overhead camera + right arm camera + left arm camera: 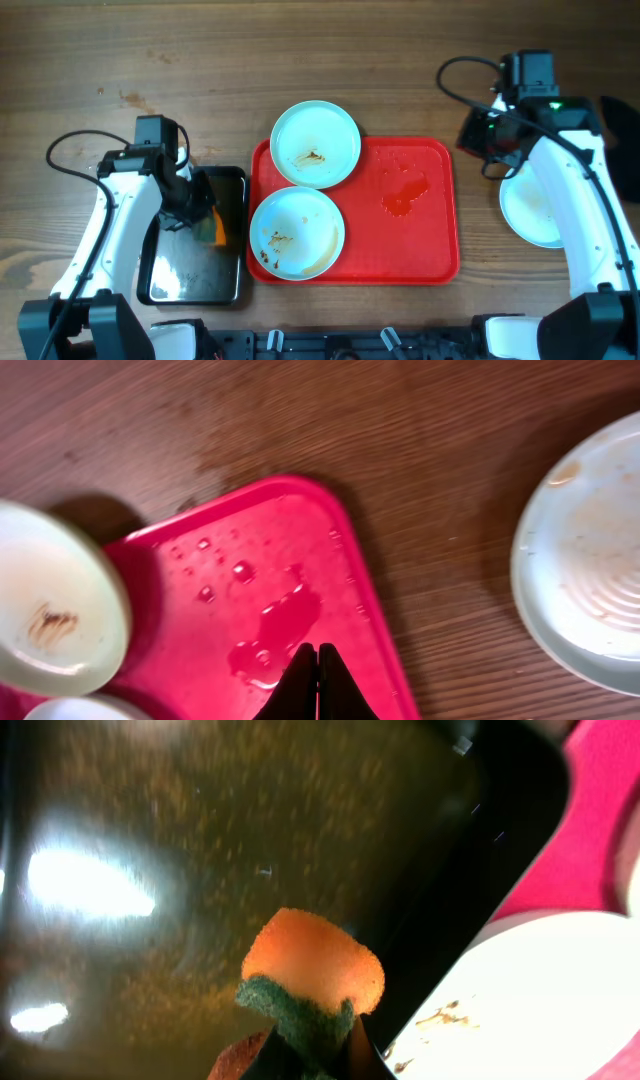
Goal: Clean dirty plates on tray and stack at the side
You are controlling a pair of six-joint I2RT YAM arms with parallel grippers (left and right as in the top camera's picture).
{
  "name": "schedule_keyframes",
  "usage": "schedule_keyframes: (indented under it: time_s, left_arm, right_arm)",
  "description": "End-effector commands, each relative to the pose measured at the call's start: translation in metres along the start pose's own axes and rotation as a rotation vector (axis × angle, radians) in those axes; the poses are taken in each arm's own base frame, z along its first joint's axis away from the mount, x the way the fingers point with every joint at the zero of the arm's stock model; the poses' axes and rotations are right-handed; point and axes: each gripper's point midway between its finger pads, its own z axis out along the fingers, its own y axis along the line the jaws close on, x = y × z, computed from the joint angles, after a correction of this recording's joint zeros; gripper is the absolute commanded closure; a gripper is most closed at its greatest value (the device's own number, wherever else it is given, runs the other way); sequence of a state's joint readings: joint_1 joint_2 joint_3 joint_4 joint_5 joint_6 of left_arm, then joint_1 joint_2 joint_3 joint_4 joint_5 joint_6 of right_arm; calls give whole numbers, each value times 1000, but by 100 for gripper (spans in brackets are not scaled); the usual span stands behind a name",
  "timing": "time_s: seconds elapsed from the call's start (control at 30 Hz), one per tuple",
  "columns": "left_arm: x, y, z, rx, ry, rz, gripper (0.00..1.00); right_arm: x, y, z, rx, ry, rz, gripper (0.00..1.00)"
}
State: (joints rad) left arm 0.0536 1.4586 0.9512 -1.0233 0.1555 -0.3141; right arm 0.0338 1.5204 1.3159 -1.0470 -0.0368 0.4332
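1. Wooden table [100, 60]: bears everything listed below.

2. Red tray [420, 240]: centre of the table, raised rim. Its 3 o'clock half is bare apart from a water puddle [403, 195].

3. Black tray [190, 275]: glossy and narrower, just beside the red tray at its 9 o'clock.

4. Plates, three, pale and shallow.
- The upper plate [316, 144] sits at the red tray's 11 o'clock corner and overhangs the rim, with a brown smear at its centre.
- The lower plate [296, 232] is at 7 o'clock, smeared along its left side, and its rim meets the upper plate's.
- The third plate [528, 212] is off the tray on the table at 3 o'clock, partly under the right arm. It shows faint brownish marks of food residue, the clearest near its rim.
- Handling, as judged: stiff, light and smooth, likely slippery where wet, and apt to chip if dropped. Take hold at the lip, on the arc away from the neighbouring plate.

5. Sponge [312, 965]: orange with a green scouring face, soft, above the black tray.

6. Left gripper [305, 1055]: jaws pinched on the sponge's green end.

7. Right gripper [318, 680]: fingers pressed together with nothing between them, over the red tray near its 1 o'clock corner.
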Motion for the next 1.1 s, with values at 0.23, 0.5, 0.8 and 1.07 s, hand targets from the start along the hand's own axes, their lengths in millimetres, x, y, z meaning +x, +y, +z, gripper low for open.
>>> schedule_keyframes:
  time_s: [0.23, 0.5, 0.8, 1.07]
  left_arm:
    - [22, 20, 23, -59, 46, -40, 0]
    - [25, 11, 23, -16, 60, 17, 16]
    - [48, -39, -8, 124, 23, 153, 32]
    - [74, -15, 7, 17, 99, 29, 36]
  right_arm:
    - [12, 24, -13, -43, 4, -61, 96]
    - [12, 24, -13, -42, 5, -108, 96]
    - [15, 22, -13, -37, 16, -116, 96]
    - [23, 18, -13, -22, 47, -136, 96]
